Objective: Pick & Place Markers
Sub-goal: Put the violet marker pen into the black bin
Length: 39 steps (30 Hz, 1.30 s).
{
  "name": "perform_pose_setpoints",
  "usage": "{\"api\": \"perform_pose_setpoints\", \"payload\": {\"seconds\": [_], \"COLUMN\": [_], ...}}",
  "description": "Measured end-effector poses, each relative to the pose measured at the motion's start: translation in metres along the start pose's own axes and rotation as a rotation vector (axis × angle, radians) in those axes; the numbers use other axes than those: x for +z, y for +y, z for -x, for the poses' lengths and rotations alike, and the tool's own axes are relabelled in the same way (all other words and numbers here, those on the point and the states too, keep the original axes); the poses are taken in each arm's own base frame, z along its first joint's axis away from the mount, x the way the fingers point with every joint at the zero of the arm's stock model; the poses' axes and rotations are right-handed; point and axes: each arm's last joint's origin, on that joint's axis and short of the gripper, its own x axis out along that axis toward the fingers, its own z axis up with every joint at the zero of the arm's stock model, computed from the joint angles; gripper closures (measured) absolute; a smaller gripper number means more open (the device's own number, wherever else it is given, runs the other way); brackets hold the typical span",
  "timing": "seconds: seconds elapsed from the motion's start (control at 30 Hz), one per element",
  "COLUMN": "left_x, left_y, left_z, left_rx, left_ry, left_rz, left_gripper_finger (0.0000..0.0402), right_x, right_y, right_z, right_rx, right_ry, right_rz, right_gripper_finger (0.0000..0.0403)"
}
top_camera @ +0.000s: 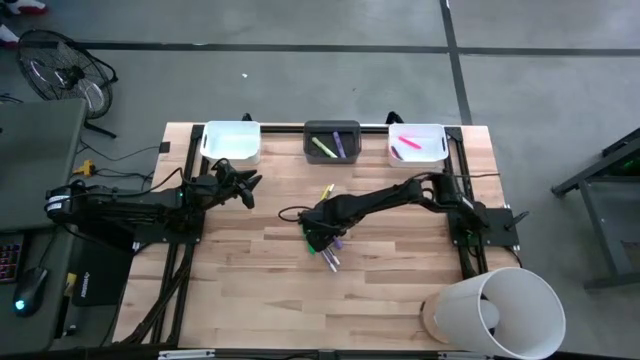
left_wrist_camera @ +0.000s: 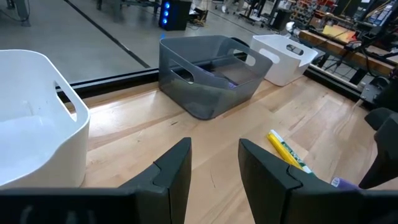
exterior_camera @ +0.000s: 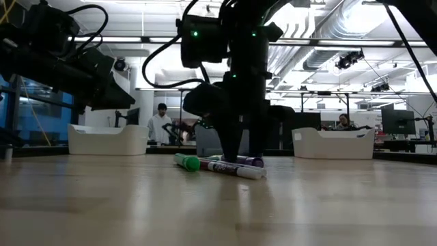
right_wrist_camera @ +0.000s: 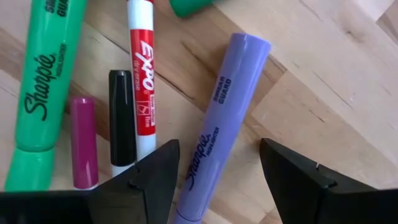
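Wooden planks form the table, with a white bin, a grey bin and another white bin along its 12 o'clock edge. Left gripper waits near the first white bin, fingers released. Right gripper hangs at table centre, fingers spread either side of a purple marker; green, red-labelled and magenta markers lie beside it.

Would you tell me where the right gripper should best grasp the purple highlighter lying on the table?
Probably mid-barrel, from straight above: the purple highlighter lies flat between the open right gripper fingers, its far side bare wood, with a slim gap to the red-labelled marker.
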Motion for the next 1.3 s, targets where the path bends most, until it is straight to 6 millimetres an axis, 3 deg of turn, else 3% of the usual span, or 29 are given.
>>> {"api": "perform_pose_setpoints", "payload": {"seconds": [0.27,1.3], "left_x": [0.000,0.000], "left_y": [0.000,0.000], "left_z": [0.000,0.000], "left_rx": [0.000,0.000], "left_ry": [0.000,0.000], "left_rz": [0.000,0.000], "left_gripper_finger": [0.0271,0.0271], "right_x": [0.000,0.010], "right_y": [0.002,-0.003], "right_z": [-0.007,-0.010], "right_rx": [-0.006,0.003], "right_ry": [0.007,-0.015], "right_rz": [-0.043,0.047], "right_gripper_finger": [0.0193,0.0333]}}
